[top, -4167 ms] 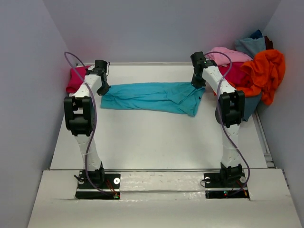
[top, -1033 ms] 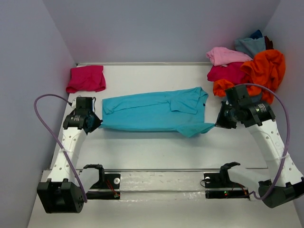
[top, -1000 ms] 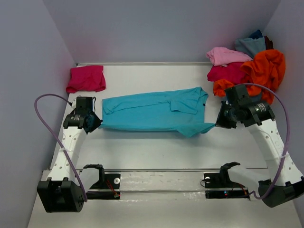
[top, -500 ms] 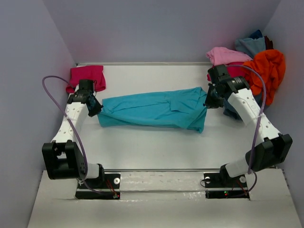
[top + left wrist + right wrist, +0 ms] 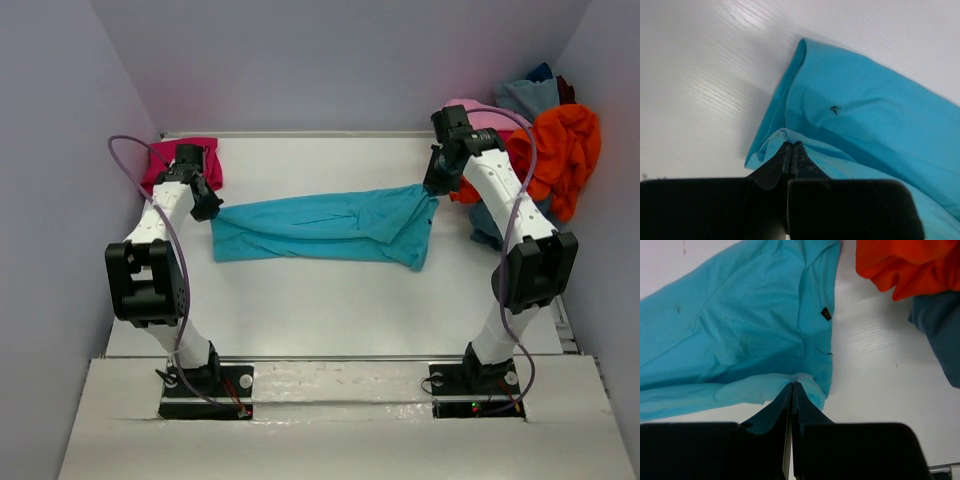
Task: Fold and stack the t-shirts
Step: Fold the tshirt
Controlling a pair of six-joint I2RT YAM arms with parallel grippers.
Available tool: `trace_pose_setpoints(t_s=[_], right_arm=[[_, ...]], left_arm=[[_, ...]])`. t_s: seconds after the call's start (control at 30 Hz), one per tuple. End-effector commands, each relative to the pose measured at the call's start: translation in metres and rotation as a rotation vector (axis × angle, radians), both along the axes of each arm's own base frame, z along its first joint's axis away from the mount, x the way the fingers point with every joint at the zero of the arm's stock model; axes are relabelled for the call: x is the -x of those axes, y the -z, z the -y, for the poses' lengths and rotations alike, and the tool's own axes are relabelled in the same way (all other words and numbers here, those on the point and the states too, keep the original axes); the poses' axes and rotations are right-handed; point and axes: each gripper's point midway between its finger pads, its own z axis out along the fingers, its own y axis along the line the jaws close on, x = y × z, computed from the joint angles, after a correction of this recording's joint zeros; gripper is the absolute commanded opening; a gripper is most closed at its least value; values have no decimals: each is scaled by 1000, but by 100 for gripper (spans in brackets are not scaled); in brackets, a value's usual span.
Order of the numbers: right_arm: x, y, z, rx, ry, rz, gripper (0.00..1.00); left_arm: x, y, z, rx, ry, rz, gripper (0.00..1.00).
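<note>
Your left gripper (image 5: 207,207) and right gripper (image 5: 432,187) each clamp one end of the turquoise t-shirt (image 5: 320,225), stretched across the table's (image 5: 330,300) middle.

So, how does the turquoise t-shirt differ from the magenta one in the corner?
The turquoise t-shirt lies drawn out long across the middle; the magenta t-shirt sits folded small in the corner. The left tool and right tool pinch the turquoise one's ends; no tool holds the magenta one. Both lie on the table.
</note>
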Motion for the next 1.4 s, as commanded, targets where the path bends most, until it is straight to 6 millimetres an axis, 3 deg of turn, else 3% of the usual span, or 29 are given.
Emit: trace_pose_setpoints(t_s=[0.0, 0.2, 0.47, 0.53, 0.67, 0.77, 0.93, 1.2, 1.37], right_arm=[[-38, -21, -1, -7, -9, 97, 7], [-60, -12, -8, -10, -25, 82, 7], [-68, 0, -7, -12, -29, 58, 7], [-68, 1, -7, -13, -31, 58, 7], [-69, 7, -8, -12, -32, 46, 7], [-69, 10, -9, -19, -34, 43, 7], [-70, 16, -11, -27, -35, 31, 7], [-76, 30, -14, -29, -36, 9, 7], [-82, 41, -15, -25, -34, -7, 7]], left_arm=[[-21, -7, -4, -11, 10, 33, 6], [-33, 6, -3, -5, 15, 13, 6], [-43, 22, 2, 2, 38, -9, 7], [-42, 23, 0, -6, 27, -15, 15], [-41, 21, -1, -30, 20, -13, 60], [-41, 14, -6, -55, 4, -6, 77], [-37, 5, -3, -61, 16, 6, 79], [-25, -4, 40, -63, 132, 0, 77], [-20, -2, 56, -74, 181, -25, 77]])
